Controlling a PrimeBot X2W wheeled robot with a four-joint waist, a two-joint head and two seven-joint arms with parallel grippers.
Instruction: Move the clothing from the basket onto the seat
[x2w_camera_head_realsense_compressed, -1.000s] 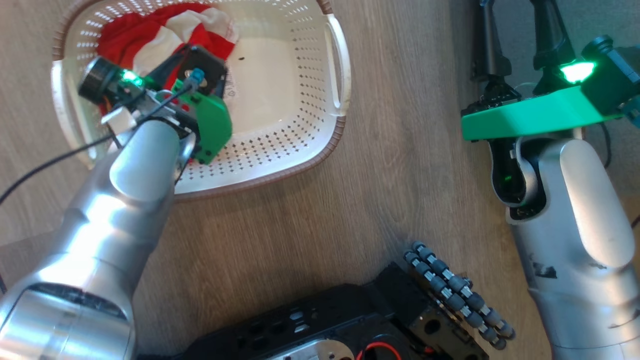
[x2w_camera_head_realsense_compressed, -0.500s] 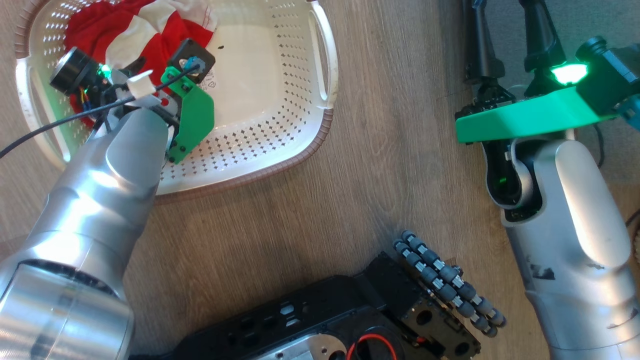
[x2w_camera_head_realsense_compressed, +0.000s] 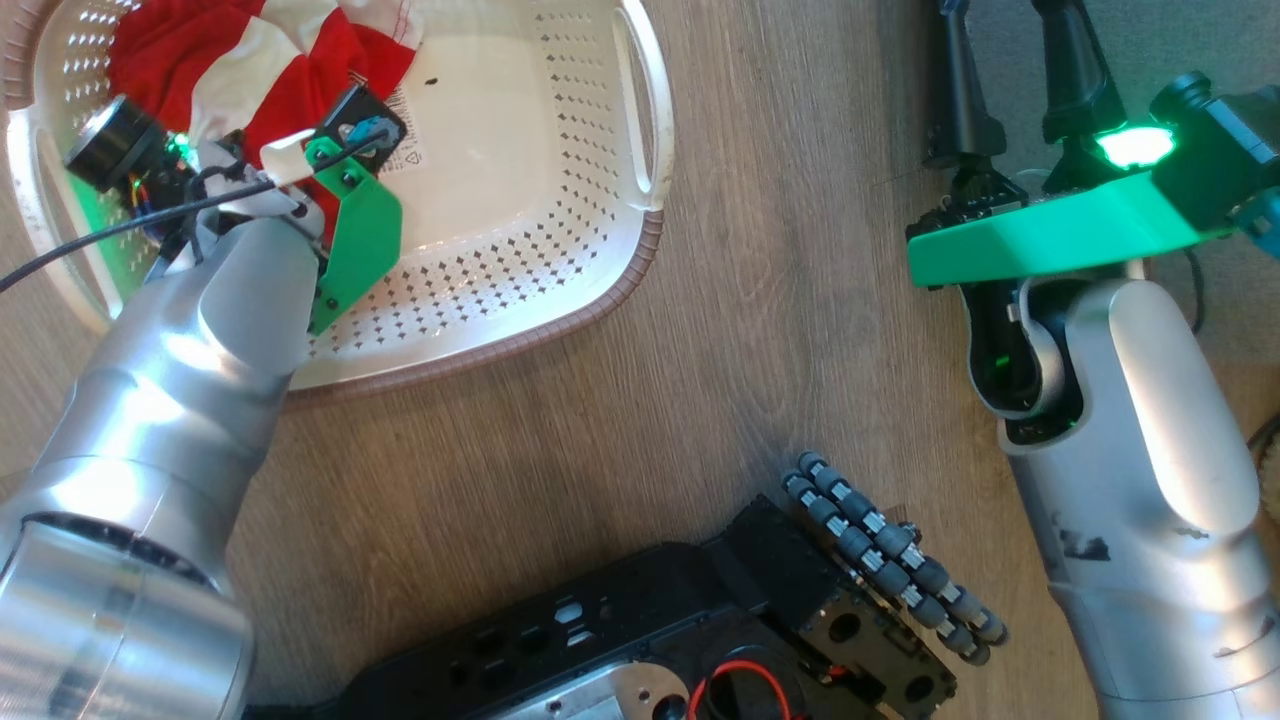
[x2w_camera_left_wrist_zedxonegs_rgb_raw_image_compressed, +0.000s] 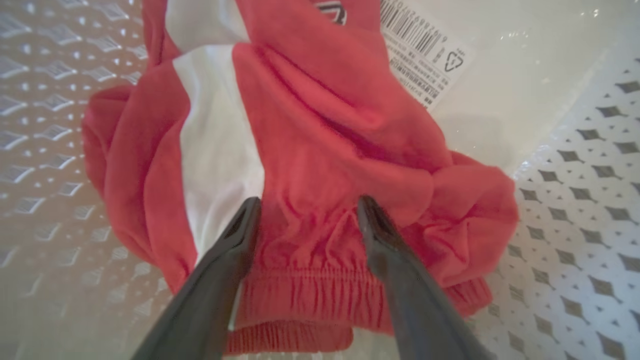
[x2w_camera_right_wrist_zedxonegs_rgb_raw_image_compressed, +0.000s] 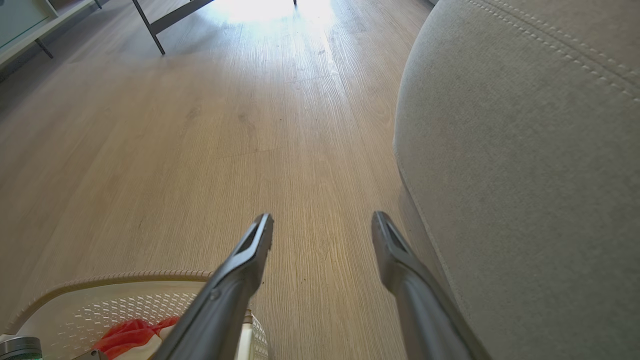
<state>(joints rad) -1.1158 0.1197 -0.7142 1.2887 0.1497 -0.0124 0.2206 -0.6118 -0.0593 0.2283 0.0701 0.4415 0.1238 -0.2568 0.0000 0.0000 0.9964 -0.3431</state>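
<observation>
The clothing (x2w_camera_head_realsense_compressed: 250, 60), bright red with white stripes, lies bunched in the far left part of the cream basket (x2w_camera_head_realsense_compressed: 560, 250). My left gripper (x2w_camera_left_wrist_zedxonegs_rgb_raw_image_compressed: 307, 205) is open, and its two fingertips rest on the red gathered fabric just above the elastic hem of the clothing (x2w_camera_left_wrist_zedxonegs_rgb_raw_image_compressed: 320, 140). In the head view the left wrist (x2w_camera_head_realsense_compressed: 250, 170) covers those fingers. My right gripper (x2w_camera_right_wrist_zedxonegs_rgb_raw_image_compressed: 322, 217) is open and holds nothing above the wooden floor, between the basket rim (x2w_camera_right_wrist_zedxonegs_rgb_raw_image_compressed: 125, 277) and the grey seat (x2w_camera_right_wrist_zedxonegs_rgb_raw_image_compressed: 525, 150).
A white label sticker (x2w_camera_left_wrist_zedxonegs_rgb_raw_image_compressed: 425, 65) shows on the basket floor beside the clothing. My black base with its roller wheel (x2w_camera_head_realsense_compressed: 890, 560) is at the bottom of the head view. Dark table legs (x2w_camera_right_wrist_zedxonegs_rgb_raw_image_compressed: 150, 25) stand far off on the wooden floor (x2w_camera_right_wrist_zedxonegs_rgb_raw_image_compressed: 250, 125).
The whole head picture has slid left and up, so the camera moved. My left wrist has turned clearly and stays over the clothing. The right arm has held its place.
</observation>
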